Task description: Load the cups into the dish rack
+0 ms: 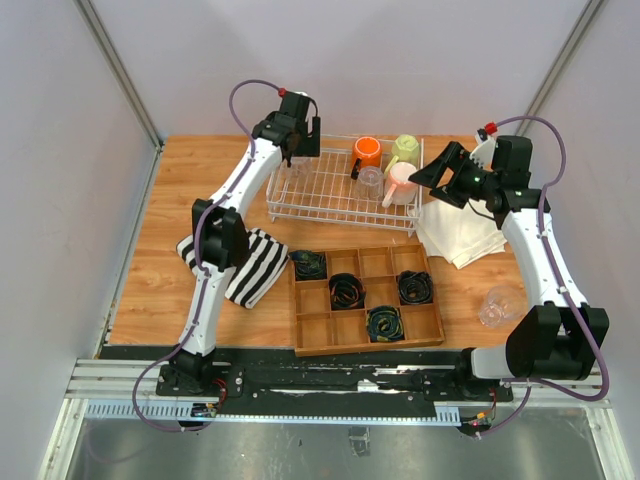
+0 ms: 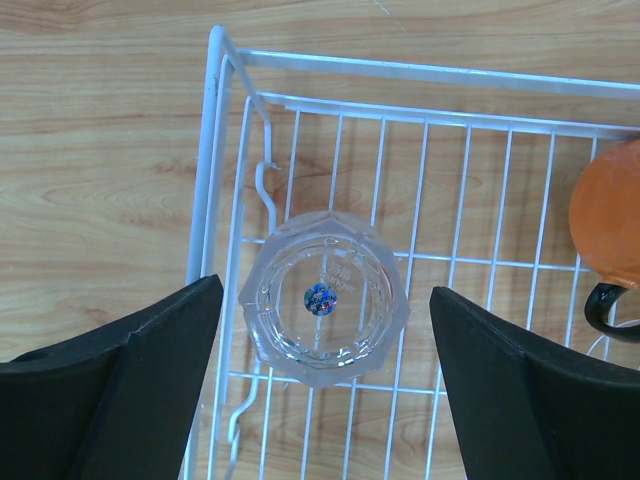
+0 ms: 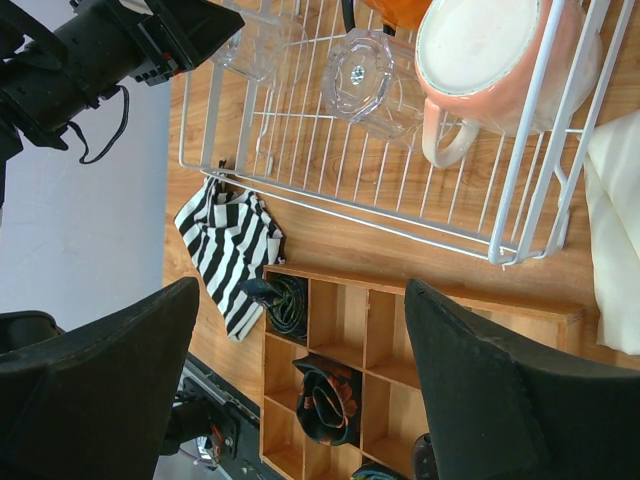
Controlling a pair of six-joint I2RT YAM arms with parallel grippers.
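The white wire dish rack [image 1: 322,203] stands at the back middle of the table. In it are an orange mug [image 1: 366,152], a pale yellow-green mug [image 1: 406,148], a white-pink mug [image 1: 401,184] and a clear tumbler [image 1: 370,183]. My left gripper [image 1: 299,143] hangs open over the rack's far left corner. A second clear tumbler [image 2: 325,298] sits there base up between its spread fingers [image 2: 160,370], untouched. My right gripper [image 1: 428,176] is open and empty by the rack's right side, near the white-pink mug [image 3: 490,55]. A third clear tumbler [image 1: 500,305] stands on the table at the right.
A wooden compartment tray [image 1: 365,300] with rolled-up dark cloth items lies in front of the rack. A black-and-white striped cloth [image 1: 240,262] lies at its left. A white cloth [image 1: 460,236] lies right of the rack. Grey walls enclose the table.
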